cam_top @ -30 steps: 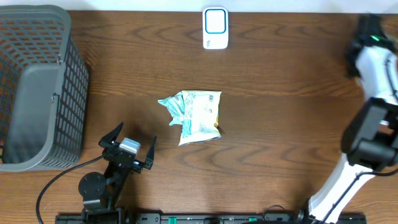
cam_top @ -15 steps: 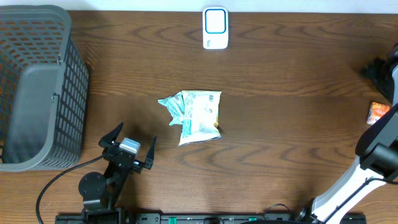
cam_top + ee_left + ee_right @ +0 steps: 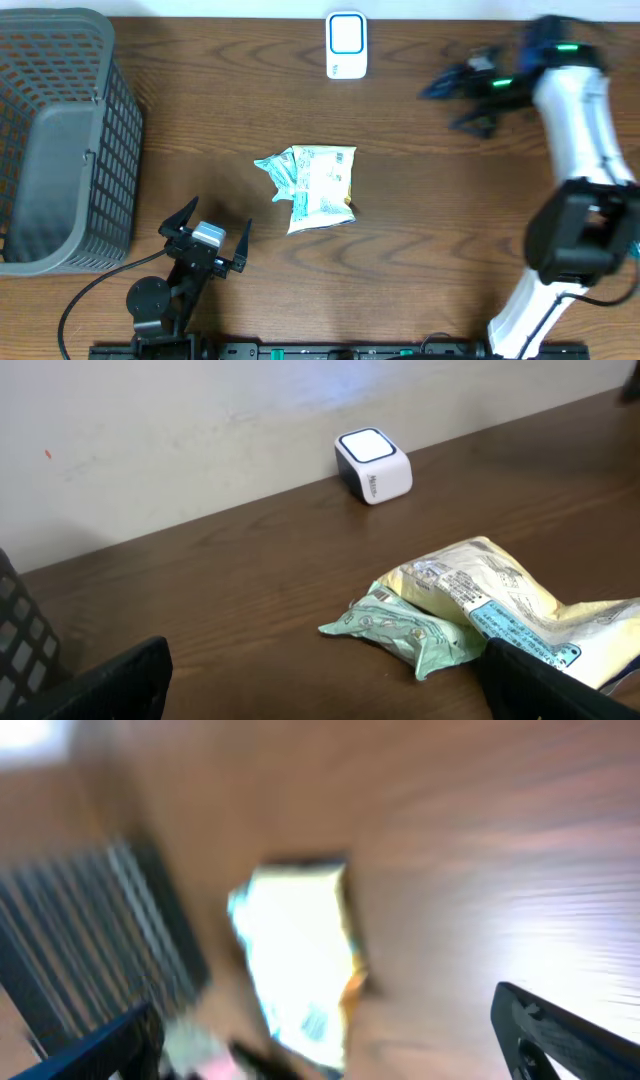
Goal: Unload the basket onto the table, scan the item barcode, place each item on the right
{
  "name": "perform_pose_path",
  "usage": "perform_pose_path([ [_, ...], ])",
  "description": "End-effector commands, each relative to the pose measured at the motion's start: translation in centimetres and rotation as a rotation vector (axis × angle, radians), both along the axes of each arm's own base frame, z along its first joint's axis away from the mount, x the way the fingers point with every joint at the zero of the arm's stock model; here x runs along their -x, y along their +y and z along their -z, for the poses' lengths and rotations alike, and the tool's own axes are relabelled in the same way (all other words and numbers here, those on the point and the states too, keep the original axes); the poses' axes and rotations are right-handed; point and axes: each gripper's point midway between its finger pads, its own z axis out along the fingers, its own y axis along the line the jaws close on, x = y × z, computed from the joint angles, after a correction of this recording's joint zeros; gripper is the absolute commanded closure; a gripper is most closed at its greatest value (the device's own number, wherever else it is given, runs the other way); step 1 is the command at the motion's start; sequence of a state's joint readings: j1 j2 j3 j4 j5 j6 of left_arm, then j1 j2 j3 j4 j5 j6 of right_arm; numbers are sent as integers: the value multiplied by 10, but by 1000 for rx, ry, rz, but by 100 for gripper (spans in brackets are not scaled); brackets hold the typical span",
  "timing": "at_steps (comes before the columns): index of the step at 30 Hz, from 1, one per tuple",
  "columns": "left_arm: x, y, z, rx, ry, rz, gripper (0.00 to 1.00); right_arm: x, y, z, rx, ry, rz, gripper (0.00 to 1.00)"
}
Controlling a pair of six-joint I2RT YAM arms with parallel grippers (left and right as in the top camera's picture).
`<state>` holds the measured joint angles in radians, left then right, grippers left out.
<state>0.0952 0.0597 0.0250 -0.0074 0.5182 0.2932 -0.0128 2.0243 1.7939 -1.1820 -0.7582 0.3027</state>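
Overhead: packet apart from left gripper

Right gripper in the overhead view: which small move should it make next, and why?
Probably it should travel left and toward the robot, to above the crinkled pale green and yellow snack packets. The right gripper hangs open and empty near the small white square scanner, while the packets lie untouched, apart from both, so nothing is held to scan yet.
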Motion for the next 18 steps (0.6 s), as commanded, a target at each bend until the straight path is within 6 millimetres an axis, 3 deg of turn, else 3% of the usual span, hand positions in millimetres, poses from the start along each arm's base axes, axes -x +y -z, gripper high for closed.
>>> perform_pose_path([
  [1, 2, -3, 17, -5, 46, 19, 2, 32, 75, 8, -57, -30, -238, 8],
  [2, 2, -3, 17, -5, 46, 19, 2, 38, 92, 15, -23, -57, -296, 19],
  [3, 2, -3, 17, -6, 46, 19, 2, 43, 107, 23, 25, -70, -332, 24],
  [7, 2, -3, 16, -5, 46, 19, 2, 57, 152, 54, 318, -91, -314, 8],
  [10, 2, -3, 17, -6, 46, 19, 2, 63, 176, 62, 512, -189, -275, 3],
  [18, 2, -3, 17, -6, 46, 19, 2, 75, 197, 64, 846, -400, -124, 5],
])
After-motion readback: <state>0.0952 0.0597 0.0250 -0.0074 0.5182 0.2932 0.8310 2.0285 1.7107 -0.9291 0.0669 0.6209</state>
